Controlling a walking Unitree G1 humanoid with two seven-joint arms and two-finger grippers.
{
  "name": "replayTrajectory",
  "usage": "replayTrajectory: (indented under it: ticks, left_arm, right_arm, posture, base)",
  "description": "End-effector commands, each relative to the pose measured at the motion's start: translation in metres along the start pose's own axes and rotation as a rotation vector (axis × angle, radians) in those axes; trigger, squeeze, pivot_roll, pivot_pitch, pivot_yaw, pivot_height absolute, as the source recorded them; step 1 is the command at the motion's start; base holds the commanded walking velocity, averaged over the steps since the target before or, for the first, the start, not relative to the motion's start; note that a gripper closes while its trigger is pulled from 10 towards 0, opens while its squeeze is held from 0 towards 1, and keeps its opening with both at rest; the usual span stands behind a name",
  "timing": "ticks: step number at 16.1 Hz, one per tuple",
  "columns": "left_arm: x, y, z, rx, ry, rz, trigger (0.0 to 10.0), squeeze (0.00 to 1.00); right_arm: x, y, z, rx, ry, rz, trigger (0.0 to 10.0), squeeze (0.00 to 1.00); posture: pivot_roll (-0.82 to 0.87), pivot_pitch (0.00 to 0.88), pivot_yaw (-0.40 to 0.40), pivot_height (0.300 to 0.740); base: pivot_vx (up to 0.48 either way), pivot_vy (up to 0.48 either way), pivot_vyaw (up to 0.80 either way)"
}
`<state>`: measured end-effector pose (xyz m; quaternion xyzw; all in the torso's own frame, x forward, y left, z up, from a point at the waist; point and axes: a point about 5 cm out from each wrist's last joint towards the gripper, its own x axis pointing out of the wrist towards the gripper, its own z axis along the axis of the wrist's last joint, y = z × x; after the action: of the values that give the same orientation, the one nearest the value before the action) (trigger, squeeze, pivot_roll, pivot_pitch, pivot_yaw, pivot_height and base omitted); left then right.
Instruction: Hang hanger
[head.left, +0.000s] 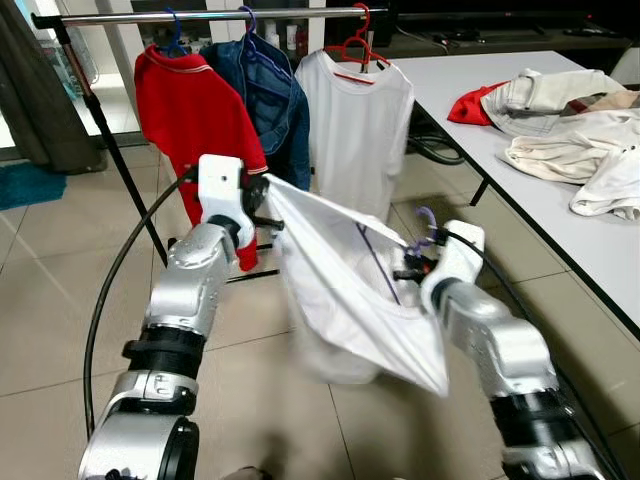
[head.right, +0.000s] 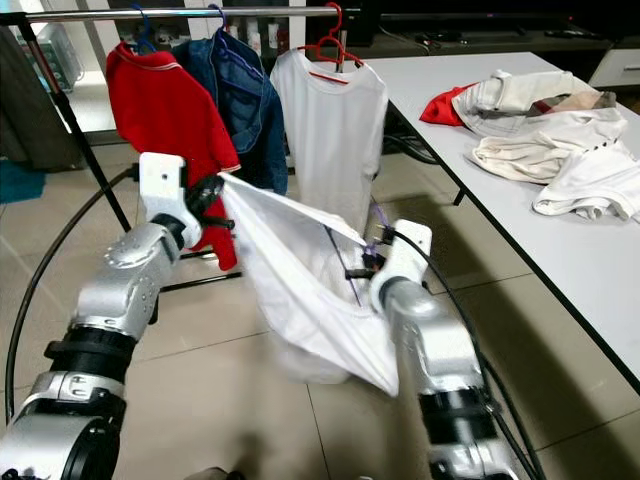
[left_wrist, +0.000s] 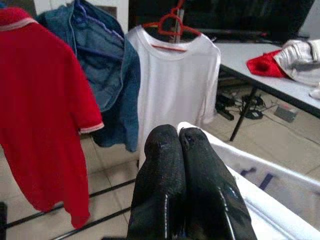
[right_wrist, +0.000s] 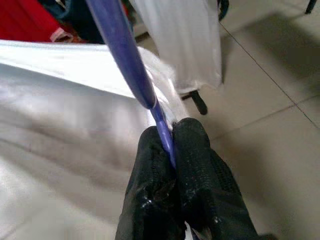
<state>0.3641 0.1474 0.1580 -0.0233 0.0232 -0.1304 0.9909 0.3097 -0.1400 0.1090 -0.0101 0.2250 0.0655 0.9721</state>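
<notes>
Garments on rail: you have three on the clothes rail (head.left: 200, 17) — a red polo shirt (head.left: 195, 120), a denim jacket (head.left: 268, 100) and a white T-shirt (head.left: 358, 130), side by side.
Hangers on rail: three hooks counted, two blue and one red hanger (head.left: 352, 48) carrying the white T-shirt.
Task item: a purple hanger (right_wrist: 131, 65) sits inside a white garment (head.left: 345, 290), held between your two arms in front of the rail and below it; its hook shows just above the right wrist.
Left gripper (left_wrist: 180, 145): fingers pressed together, clamped on one upper corner of the white garment.
Right gripper (right_wrist: 172, 145): fingers closed around the purple hanger's bar, cloth bunched beside them.
Table (head.left: 560, 215): to your right, holding one loose heap of clothes (head.left: 565, 120), whites with one red piece; exact count cannot be told.
</notes>
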Motion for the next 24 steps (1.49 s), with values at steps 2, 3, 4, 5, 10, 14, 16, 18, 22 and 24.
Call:
replayTrajectory:
  ticks: [2,3,4,5,10,14,16,18,22,24]
  left_arm:
    - [0.001,0.006,0.012,0.053,-0.040,0.002,0.0,0.00]
    - [0.000,0.008,0.010,0.066,-0.032,0.000,0.0,0.00]
    - [-0.002,0.012,0.008,0.079,-0.019,0.007,0.0,0.00]
    - [-0.002,0.013,0.007,0.083,-0.016,0.011,0.0,0.00]
    - [-0.006,0.021,0.006,0.097,-0.015,0.036,0.0,0.00]
    - [-0.002,-0.041,-0.013,0.091,0.008,-0.215,0.0,0.00]
    - [0.002,-0.071,-0.019,0.089,0.028,-0.335,0.0,0.00]
    - [0.003,-0.088,-0.024,0.112,0.043,-0.399,0.0,0.00]
    - [0.005,-0.105,-0.028,0.116,0.064,-0.479,0.0,0.00]
    - [0.007,-0.098,-0.025,0.124,0.046,-0.450,10.0,0.00]
  right_arm:
    - [-0.018,-0.014,0.002,0.001,-0.022,-0.052,10.0,0.00]
    - [-0.026,-0.016,0.004,0.015,-0.051,-0.056,10.0,0.00]
    - [-0.034,-0.014,0.002,0.005,-0.032,-0.027,10.0,0.00]
    - [-0.037,-0.014,0.000,-0.006,-0.023,-0.018,10.0,0.00]
    - [-0.043,-0.038,0.000,0.093,-0.048,-0.246,10.0,0.00]
    - [-0.009,-0.051,0.023,0.199,-0.148,-0.534,10.0,0.00]
    - [0.004,-0.025,0.057,0.185,-0.255,-0.453,10.0,0.00]
    - [0.012,-0.008,0.071,0.206,-0.308,-0.361,10.0,0.00]
    - [0.020,0.020,0.086,0.195,-0.389,-0.146,10.0,0.00]
    - [0.020,0.025,0.084,0.150,-0.409,-0.060,10.0,0.00]
  posture:
    - [-0.11,0.027,-0.003,0.740]
    - [-0.11,0.027,-0.001,0.740]
    - [-0.11,0.027,-0.001,0.740]
    - [-0.11,0.027,-0.001,0.740]
    - [-0.11,0.009,0.000,0.740]
    - [-0.11,0.000,0.008,0.740]
    - [-0.10,0.000,0.002,0.740]
    - [-0.09,0.000,-0.003,0.740]
    - [-0.07,0.000,-0.008,0.740]
    - [-0.06,0.000,-0.008,0.740]
  base:
    - [0.000,0.000,0.00]
    - [0.000,0.000,0.00]
    - [0.000,0.000,0.00]
    - [0.000,0.000,0.00]
    - [0.000,0.000,0.00]
    - [0.000,0.000,0.00]
    - [0.000,0.000,0.00]
    - [0.000,0.000,0.00]
    - [0.000,0.000,0.00]
    - [0.000,0.000,0.00]
